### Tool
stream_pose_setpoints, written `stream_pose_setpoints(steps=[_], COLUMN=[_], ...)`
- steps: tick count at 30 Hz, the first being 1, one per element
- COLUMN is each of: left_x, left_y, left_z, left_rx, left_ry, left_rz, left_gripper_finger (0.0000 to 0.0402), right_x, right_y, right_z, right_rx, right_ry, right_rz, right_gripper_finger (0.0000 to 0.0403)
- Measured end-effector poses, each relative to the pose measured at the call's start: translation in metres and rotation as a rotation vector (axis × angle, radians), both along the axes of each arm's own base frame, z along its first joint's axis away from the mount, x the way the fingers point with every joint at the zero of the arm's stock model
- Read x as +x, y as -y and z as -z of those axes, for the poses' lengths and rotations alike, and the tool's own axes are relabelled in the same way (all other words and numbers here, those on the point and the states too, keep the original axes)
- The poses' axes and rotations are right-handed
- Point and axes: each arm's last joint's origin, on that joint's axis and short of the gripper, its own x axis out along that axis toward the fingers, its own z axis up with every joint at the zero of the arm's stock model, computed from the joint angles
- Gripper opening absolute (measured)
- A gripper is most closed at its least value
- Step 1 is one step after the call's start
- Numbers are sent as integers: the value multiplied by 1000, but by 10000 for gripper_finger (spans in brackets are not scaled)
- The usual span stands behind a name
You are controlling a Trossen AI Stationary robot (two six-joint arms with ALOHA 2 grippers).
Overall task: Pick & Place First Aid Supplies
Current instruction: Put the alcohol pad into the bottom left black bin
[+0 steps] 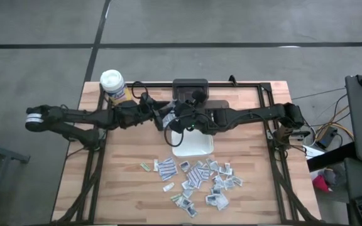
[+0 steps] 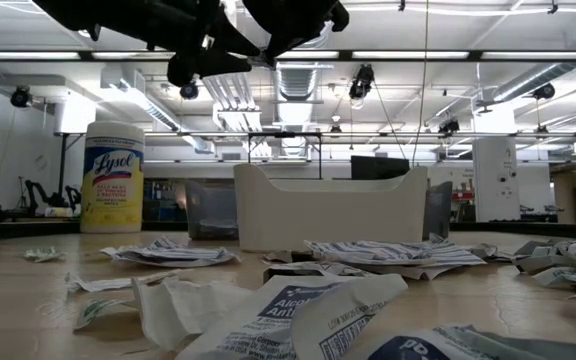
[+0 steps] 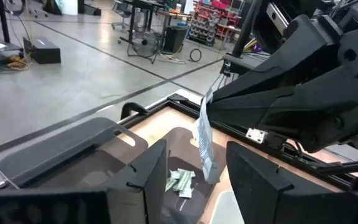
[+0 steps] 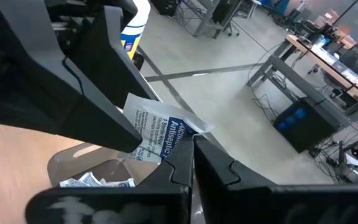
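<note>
Delivery appears to be the step in hand: a single packet (image 4: 160, 138) is pinched between the closed fingers of the right gripper (image 4: 190, 163) and is held up in the air over the white tray (image 1: 193, 147), near the middle of the table (image 1: 131, 188). In the left wrist view the same packet (image 3: 204, 144) is seen hanging edge-on from the right gripper, between the fingers of the left gripper (image 3: 194, 180), which are partly open and closing on it. Both grippers are crowded together above the tray — little free room is left between them.

A few packets (image 3: 180, 181) are already seen lying inside a dark bin behind the tray. The rest of the first aid supplies (image 1: 200, 182) are scattered on the wood in front of the tray, well apart from the yellow canister (image 1: 113, 86) at the table's back left corner.

What is called for next, judging by this, is a release over the tray's opening — either straight down or after a handover to the left gripper; which is intended cannot be told. Care would be needed that the light, flat packet is not caught on the tray's wall (image 2: 328, 215), and that one arm is drawn clear before the other is moved. Open table is available to either side of the tray.
</note>
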Motion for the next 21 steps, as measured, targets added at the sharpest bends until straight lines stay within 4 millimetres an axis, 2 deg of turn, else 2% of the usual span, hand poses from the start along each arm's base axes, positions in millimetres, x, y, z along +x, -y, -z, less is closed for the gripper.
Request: stream_pose_setpoints(steps=[4,11,21], left_x=[0,0,-1], left_y=[-4,-7,-10], left_z=[0,0,2], left_rx=[-4,21,19], left_ry=[2,-9,-33], left_rz=[24,63,68], left_gripper_finger=[120,10,1], right_x=[1,3,1], right_y=[0,-1,-2], right_z=[-1,-3,0], right_rx=[2,28,29], right_ry=[16,50,12], right_rz=[0,-35,-42], right_gripper_finger=[8,8,8])
